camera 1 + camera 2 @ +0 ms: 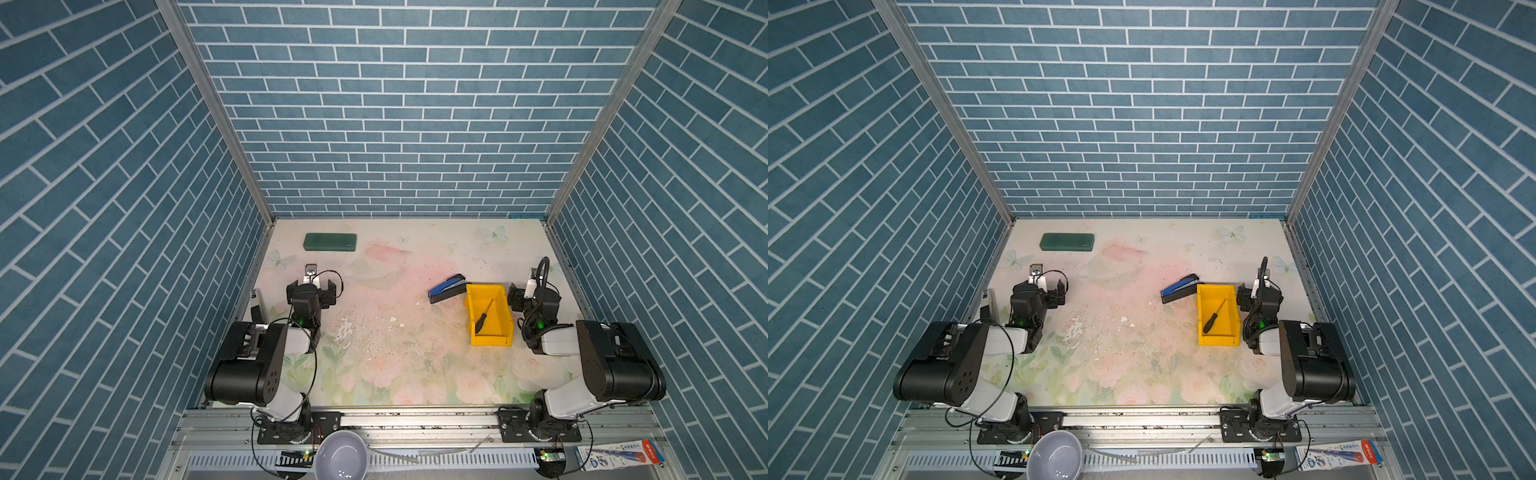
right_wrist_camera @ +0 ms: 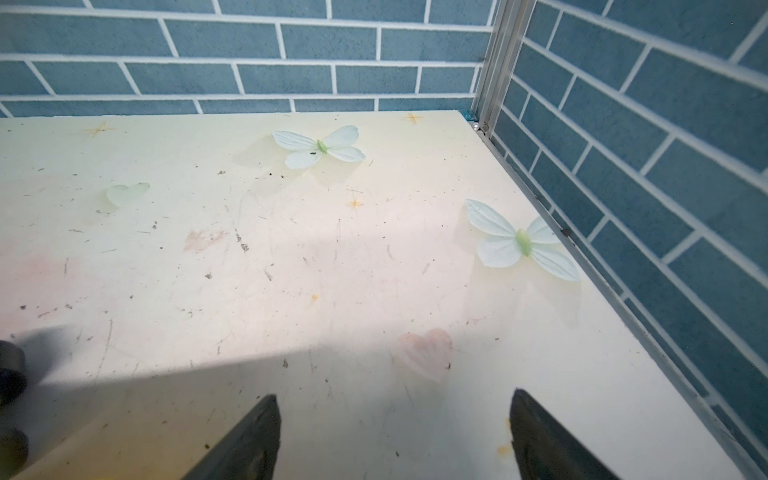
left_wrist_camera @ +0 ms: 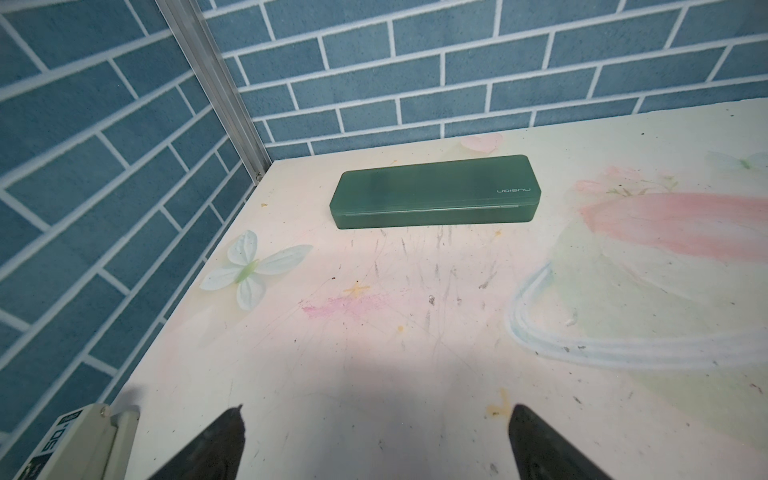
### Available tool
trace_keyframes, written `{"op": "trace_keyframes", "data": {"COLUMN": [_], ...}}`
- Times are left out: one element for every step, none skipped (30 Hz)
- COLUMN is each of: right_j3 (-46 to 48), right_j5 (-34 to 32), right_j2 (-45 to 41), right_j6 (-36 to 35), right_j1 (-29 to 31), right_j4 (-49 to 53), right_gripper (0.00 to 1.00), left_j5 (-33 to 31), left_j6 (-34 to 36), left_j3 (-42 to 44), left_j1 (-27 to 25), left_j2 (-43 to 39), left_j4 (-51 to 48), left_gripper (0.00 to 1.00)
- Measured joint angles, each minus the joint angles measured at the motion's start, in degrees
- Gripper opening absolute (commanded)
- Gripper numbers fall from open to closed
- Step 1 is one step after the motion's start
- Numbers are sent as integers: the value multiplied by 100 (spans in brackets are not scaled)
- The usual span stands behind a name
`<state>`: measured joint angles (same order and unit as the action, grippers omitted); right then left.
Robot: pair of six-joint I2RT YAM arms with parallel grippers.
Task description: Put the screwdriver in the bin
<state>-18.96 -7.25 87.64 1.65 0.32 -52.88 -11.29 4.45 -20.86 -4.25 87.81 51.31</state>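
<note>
Screwdriver (image 1: 485,316) lay inside bin (image 1: 490,340) | task looked done | left claw (image 3: 376,415) and right claw (image 2: 395,401) gaped empty.

The green case (image 3: 434,191) reads "nusign" upside down; a white block (image 3: 75,444) shows "50".

2 fingers (image 2: 249,442) spread wide over pale tabletop (image 2: 332,266), 2 printed butterflies (image 2: 319,146), pink heart (image 2: 426,353), blue brick walls (image 2: 249,54)

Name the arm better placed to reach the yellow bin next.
Right. The right pincer, open, sits beside the bin, where the screwdriver already lies; the left pincer is across the table.
</note>
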Motion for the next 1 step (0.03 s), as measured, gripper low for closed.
{"op": "trace_keyframes", "data": {"right_j3": [0], "right_j5": [0], "right_j2": [0], "right_j6": [0], "right_j1": [0], "right_j4": [0], "right_gripper": [85], "left_j5": [0], "left_j6": [0], "left_j3": [0], "left_j1": [0], "left_j2": [0], "left_j4": [0], "left_gripper": [100]}}
